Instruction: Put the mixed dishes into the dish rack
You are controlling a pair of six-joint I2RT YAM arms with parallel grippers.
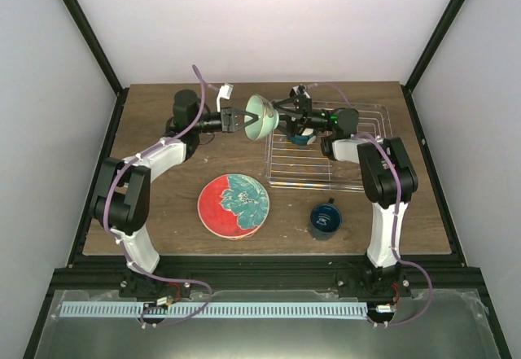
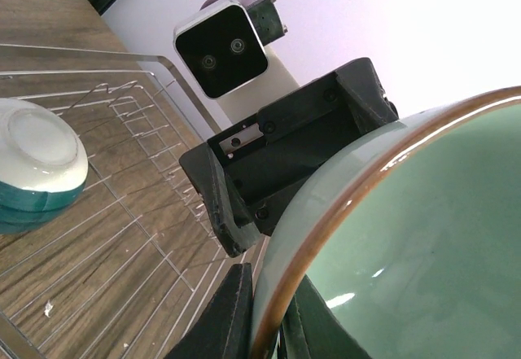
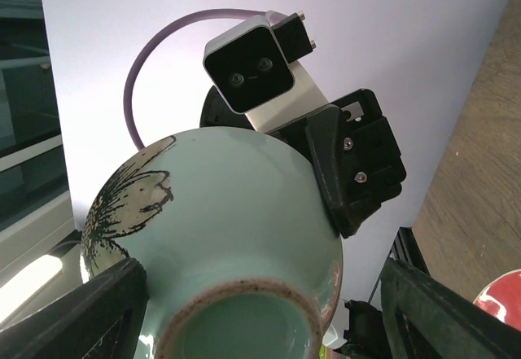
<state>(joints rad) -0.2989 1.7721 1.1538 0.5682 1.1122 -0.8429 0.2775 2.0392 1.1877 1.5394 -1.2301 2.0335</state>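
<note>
My left gripper (image 1: 247,120) is shut on the rim of the pale green bowl (image 1: 259,117) and holds it on its side in the air, left of the dish rack (image 1: 358,143). In the left wrist view one finger (image 2: 228,318) is outside the rim and one inside. My right gripper (image 1: 278,116) is open, with its fingers (image 3: 440,318) spread wide on either side of the bowl's foot (image 3: 244,318). A cream bowl with blue outside (image 1: 303,137) lies upside down in the rack; it also shows in the left wrist view (image 2: 37,164). The dotted plates are out of view.
A red-and-teal scalloped plate (image 1: 234,205) lies on the wooden table in front of the rack's left end. A dark blue mug (image 1: 324,219) stands near the table's front edge, right of the plate. Both arms meet above the rack's left edge.
</note>
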